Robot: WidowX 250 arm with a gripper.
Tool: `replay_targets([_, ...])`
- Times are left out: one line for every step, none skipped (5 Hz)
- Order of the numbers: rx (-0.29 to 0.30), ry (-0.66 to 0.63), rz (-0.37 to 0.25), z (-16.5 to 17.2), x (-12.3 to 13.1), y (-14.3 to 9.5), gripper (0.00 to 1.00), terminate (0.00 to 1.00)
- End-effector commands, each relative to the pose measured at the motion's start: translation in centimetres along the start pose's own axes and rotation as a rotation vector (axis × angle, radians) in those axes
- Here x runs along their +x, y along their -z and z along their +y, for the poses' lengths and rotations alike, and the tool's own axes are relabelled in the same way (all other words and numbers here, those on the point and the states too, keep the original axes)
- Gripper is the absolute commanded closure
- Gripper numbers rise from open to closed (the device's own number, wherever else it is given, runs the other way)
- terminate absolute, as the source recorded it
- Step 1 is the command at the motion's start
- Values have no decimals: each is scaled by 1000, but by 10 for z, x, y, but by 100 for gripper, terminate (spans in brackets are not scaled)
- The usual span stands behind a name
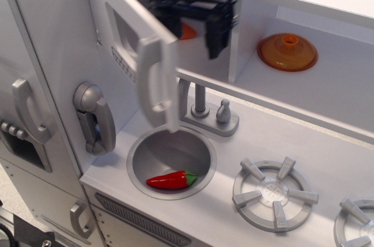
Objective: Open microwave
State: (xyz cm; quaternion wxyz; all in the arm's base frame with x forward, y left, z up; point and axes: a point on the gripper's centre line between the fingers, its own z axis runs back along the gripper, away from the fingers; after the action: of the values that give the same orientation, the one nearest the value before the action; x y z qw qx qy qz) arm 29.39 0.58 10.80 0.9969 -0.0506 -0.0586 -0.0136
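Open, empty pincer sits behind the microwave door, above the grey counter.

Light grey microwave door: smooth painted board look, matt; vertical grey handle moulded plastic, slight sheen. Black gripper: matt dark plastic or metal, cannot tell which. Round orange lid: translucent glossy plastic. Red chilli pepper: shiny plastic, green stem. Round grey sink bowl: smooth, satin. Grey wall handset: smooth plastic.
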Motion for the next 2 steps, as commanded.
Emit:
replay_targets([57,94,-42,24,-42,-10,0,0])
replay_targets([62,101,-40,35,-50,-13,0,0])
